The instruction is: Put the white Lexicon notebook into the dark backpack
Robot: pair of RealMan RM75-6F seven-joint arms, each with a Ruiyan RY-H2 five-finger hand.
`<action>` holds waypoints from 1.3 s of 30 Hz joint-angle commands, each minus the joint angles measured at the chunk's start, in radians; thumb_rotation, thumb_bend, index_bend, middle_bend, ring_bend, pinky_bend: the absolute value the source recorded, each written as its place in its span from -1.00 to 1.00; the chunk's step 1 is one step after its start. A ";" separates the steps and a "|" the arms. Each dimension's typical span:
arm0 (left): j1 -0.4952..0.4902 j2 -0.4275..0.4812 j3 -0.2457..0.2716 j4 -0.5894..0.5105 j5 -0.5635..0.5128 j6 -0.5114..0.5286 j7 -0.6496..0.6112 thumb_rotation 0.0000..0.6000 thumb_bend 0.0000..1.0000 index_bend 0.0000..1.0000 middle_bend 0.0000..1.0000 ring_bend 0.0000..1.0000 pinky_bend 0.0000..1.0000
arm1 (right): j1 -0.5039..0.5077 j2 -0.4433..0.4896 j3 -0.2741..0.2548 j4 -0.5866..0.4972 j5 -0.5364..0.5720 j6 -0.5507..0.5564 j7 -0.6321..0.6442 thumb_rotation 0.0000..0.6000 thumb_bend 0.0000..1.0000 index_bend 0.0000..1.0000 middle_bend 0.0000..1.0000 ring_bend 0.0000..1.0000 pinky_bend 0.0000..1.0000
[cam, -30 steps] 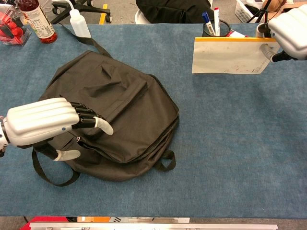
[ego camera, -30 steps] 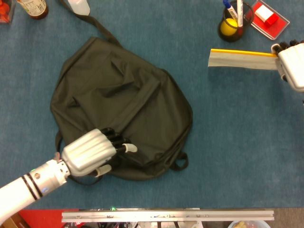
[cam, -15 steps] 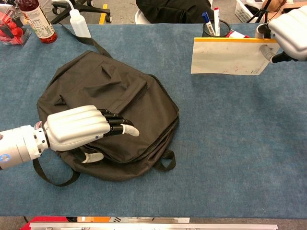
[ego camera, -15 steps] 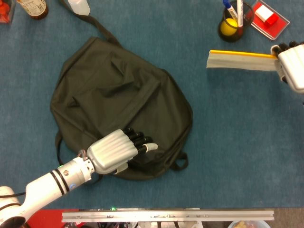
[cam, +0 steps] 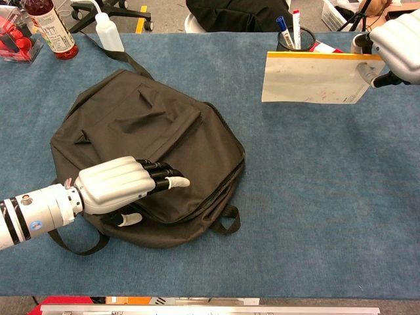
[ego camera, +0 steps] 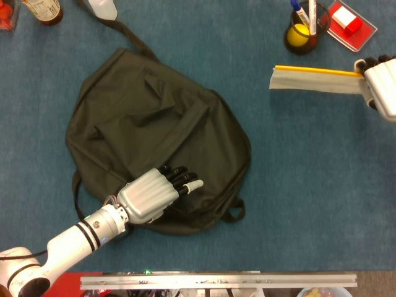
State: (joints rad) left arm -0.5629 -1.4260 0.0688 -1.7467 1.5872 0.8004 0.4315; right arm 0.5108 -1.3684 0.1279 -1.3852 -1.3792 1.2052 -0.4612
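Notebook [cam: 314, 77], white with a yellow strip along its top edge, hangs in the air at the far right of the worktop [cam: 315, 210], held upright and broadside to the chest camera, so that the head view shows it only as a thin edge-on band [ego camera: 312, 79]. The right hand [cam: 396, 46] grips it by its right end, with a thumb pressed on the near face and the dark fingers [ego camera: 370, 61] wrapped behind; the notebook is well apart from the dark backpack [cam: 141, 141], which lies flat on the blue worktop to the left with its straps trailing out at the near edge and toward the far left corner. The left hand [cam: 121, 185] rests on the near part of the backpack, palm down, fingers stretched forward and close together over the fabric near the zip line, holding nothing; whether the fingertips [ego camera: 193, 185] press on the cloth or merely lie on it cannot be told. Behind the notebook stands a dark pen cup [cam: 294, 38] with markers in it, and beside that, in the head view, a clear tray with a red-and-white box [ego camera: 348, 20]. At the far left corner stand a bottle of red liquid [cam: 50, 27] and a white squeeze bottle [cam: 110, 34].
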 commanded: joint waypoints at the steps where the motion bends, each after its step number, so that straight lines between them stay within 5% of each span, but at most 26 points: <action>1: 0.005 -0.015 0.006 0.012 -0.011 0.012 -0.012 1.00 -0.46 -0.87 -0.82 -0.82 -0.52 | -0.002 0.001 -0.002 0.000 -0.002 0.001 0.002 1.00 -0.06 0.71 0.41 0.24 0.45; 26: -0.026 -0.169 -0.049 0.096 -0.168 0.024 -0.109 1.00 -0.46 -0.77 -0.78 -0.72 -0.51 | -0.013 0.009 -0.001 0.004 -0.008 0.003 0.051 1.00 -0.06 0.72 0.42 0.25 0.44; 33: -0.016 -0.202 -0.085 0.128 -0.181 0.089 -0.176 1.00 -0.46 -0.36 -0.42 -0.33 -0.36 | -0.014 0.012 0.005 0.000 -0.011 0.010 0.062 1.00 -0.06 0.73 0.42 0.25 0.45; 39: 0.000 -0.205 -0.112 0.134 -0.183 0.144 -0.278 1.00 -0.46 0.03 0.03 0.09 0.20 | -0.012 0.023 0.014 -0.029 -0.019 0.018 0.083 1.00 -0.06 0.74 0.43 0.26 0.44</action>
State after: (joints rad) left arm -0.5706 -1.6306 -0.0302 -1.6119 1.4098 0.9312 0.1908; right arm 0.4982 -1.3482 0.1397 -1.4078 -1.3962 1.2214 -0.3828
